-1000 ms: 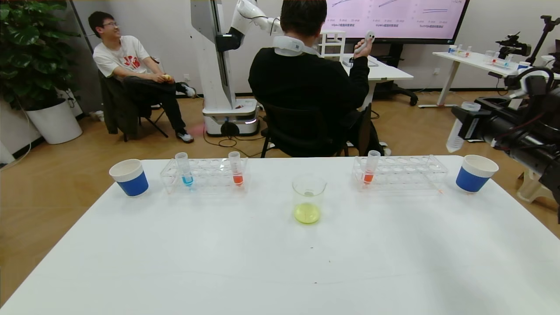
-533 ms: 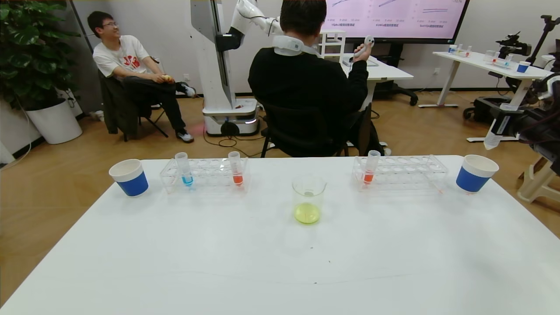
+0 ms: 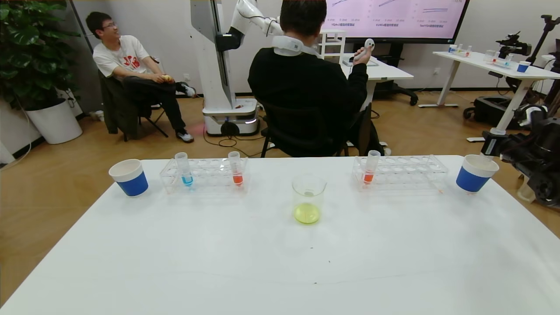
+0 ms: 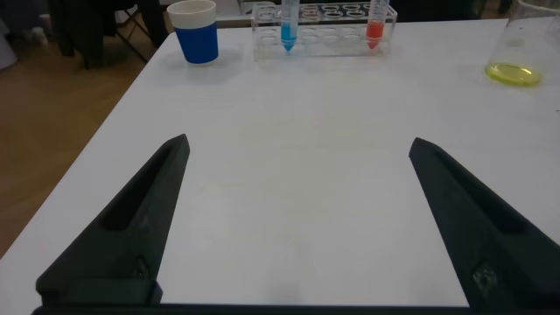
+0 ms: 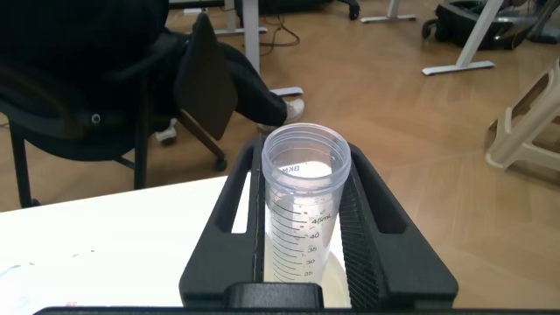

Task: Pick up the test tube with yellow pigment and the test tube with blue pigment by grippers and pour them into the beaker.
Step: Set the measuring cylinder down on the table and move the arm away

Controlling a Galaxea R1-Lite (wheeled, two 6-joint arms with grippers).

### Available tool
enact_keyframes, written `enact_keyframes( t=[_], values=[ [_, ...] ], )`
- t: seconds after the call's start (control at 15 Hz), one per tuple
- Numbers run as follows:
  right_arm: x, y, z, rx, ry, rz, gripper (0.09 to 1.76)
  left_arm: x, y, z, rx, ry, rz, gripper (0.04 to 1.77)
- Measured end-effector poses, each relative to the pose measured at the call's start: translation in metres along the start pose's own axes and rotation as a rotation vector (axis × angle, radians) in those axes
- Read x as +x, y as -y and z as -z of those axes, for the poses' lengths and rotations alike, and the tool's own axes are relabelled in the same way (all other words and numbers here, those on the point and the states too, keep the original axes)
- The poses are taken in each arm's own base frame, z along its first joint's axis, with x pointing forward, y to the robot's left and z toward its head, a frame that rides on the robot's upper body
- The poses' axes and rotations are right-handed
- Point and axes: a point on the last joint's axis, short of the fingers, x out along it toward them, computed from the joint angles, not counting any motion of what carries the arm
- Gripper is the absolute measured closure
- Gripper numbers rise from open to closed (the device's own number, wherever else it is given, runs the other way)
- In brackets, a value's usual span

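Observation:
The beaker point(image 3: 309, 199) stands mid-table with yellow-green liquid in its bottom; it also shows in the left wrist view point(image 4: 523, 44). The test tube with blue pigment point(image 3: 184, 168) stands in the left rack point(image 3: 205, 175), also seen in the left wrist view point(image 4: 287, 22). No tube holding yellow liquid is in view. My right gripper point(image 3: 491, 143) is shut on a clear, empty graduated tube point(image 5: 304, 210), held upright over the right paper cup point(image 3: 475, 173) with its lower end at the cup's mouth. My left gripper point(image 4: 297, 144) is open and empty, low over the near left table.
An orange-red tube point(image 3: 236, 168) stands in the left rack, another point(image 3: 370, 167) in the right rack point(image 3: 402, 170). A second blue-and-white paper cup point(image 3: 129, 177) sits far left. People and another robot are beyond the table's far edge.
My right gripper has carried the empty tube right and down from above the table's right end to the right paper cup, turning it from tilted to upright.

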Motion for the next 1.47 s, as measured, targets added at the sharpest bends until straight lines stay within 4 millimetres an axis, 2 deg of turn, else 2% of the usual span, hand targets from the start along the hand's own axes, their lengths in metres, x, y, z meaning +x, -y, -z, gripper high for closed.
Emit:
enact_keyframes(
  t=[0.33,0.53,0.6,0.67,0.8,0.87,1.0,1.2,1.33,1.47],
  values=[
    [0.002,-0.004,0.021,0.007,-0.051,-0.011,1.34,0.000,0.000,0.000,0.000,0.000,0.000,0.06],
    [0.001,-0.002,0.024,0.009,-0.064,-0.008,1.34,0.000,0.000,0.000,0.000,0.000,0.000,0.06],
    [0.001,-0.002,0.024,0.008,-0.057,-0.005,1.27,0.000,0.000,0.000,0.000,0.000,0.000,0.06],
    [0.001,-0.001,0.022,0.005,-0.033,-0.005,1.06,0.000,0.000,0.000,0.000,0.000,0.000,0.06],
    [0.000,-0.002,0.019,-0.005,0.022,-0.013,0.34,0.000,0.000,0.000,0.000,0.000,0.000,0.06],
    [0.000,-0.004,0.019,-0.008,0.024,-0.017,0.15,0.000,0.000,0.000,0.000,0.000,0.000,0.06],
    [-0.001,-0.009,0.013,-0.011,0.040,-0.029,0.11,0.000,0.000,0.000,0.000,0.000,0.000,0.06],
    [-0.006,-0.031,-0.005,-0.014,0.075,-0.079,0.11,0.000,0.000,0.000,0.000,0.000,0.000,0.06],
    [-0.018,-0.061,-0.021,-0.013,0.104,-0.149,0.11,0.000,0.000,0.000,0.000,0.000,0.000,0.06],
    [-0.043,-0.103,-0.041,-0.008,0.130,-0.252,0.11,0.000,0.000,0.000,0.000,0.000,0.000,0.06]
  ],
)
